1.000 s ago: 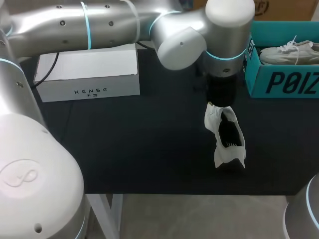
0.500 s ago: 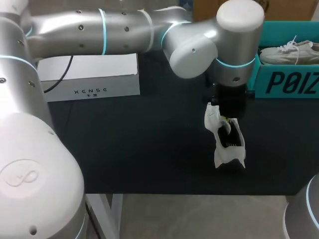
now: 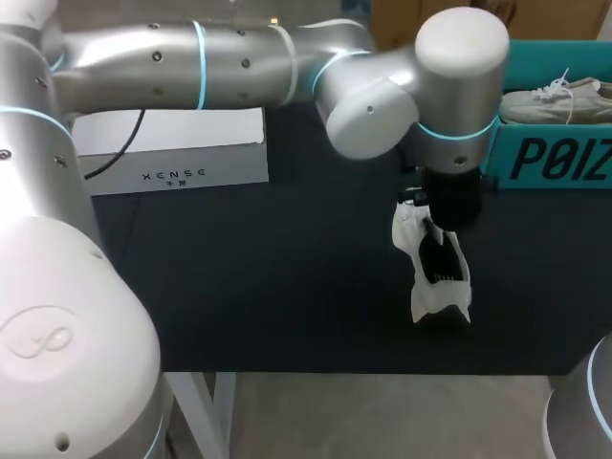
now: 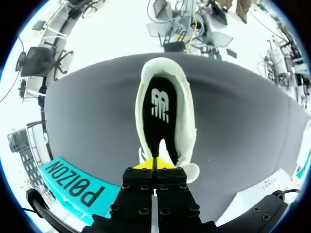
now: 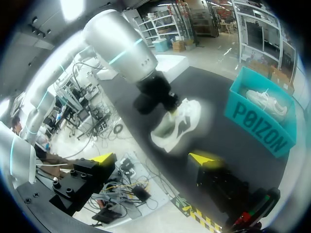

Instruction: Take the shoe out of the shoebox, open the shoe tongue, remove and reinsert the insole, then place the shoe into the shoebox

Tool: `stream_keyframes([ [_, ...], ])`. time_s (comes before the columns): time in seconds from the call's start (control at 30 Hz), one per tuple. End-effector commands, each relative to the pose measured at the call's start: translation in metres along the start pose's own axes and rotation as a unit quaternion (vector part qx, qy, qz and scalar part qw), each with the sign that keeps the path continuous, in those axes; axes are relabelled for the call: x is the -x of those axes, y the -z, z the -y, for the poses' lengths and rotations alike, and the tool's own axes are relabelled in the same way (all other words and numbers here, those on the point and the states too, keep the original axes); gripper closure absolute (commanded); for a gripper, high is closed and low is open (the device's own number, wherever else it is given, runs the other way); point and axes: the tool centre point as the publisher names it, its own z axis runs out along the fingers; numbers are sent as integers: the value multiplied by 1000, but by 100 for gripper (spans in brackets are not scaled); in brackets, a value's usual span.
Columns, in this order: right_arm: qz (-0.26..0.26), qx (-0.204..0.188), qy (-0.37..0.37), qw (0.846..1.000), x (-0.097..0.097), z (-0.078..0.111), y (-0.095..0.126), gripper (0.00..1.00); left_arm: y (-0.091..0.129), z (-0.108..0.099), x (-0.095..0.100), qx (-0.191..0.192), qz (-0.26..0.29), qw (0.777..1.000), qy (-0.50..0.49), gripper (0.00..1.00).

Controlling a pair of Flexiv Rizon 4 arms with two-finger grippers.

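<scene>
A white shoe stands on the black table, right of the middle. My left arm reaches across from the left, and its gripper dips into the shoe's opening. In the left wrist view the yellow tips meet at the tongue end of the opening. The black insole narrows to a point right between them, but the gripper is shut at the shoe's tongue. My right gripper hangs open off the table's front right, well short of the shoe. The teal shoebox holds a second white shoe.
A white carton with a black cable sits at the back left. The shoebox stands at the back right edge. The table's front edge runs just below the shoe.
My left arm shifted slightly right and its gripper sank into the shoe's opening and shut there. The shoe and my right arm stayed put.
</scene>
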Motion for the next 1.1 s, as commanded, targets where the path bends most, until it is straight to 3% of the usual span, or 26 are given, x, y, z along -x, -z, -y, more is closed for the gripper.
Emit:
stream_keyframes([
  [0.03, 0, -2, -1, 1000, 1, 0, 0, 0, 21, -4, -9, 18, -2, 1000, 6, 100],
  [0.47, 0, -2, -1, 1000, 1, 0, 0, 0, 21, -5, -60, 23, -24, 998, 56, 100],
  [0.63, 0, -2, -1, 1000, 1, 0, 0, 0, 20, -10, -60, 23, -24, 998, 60, 100],
  [1.1, 0, -2, -1, 1000, 1, 0, 0, 0, -9, -26, -46, 4, -24, 999, 37, 100],
])
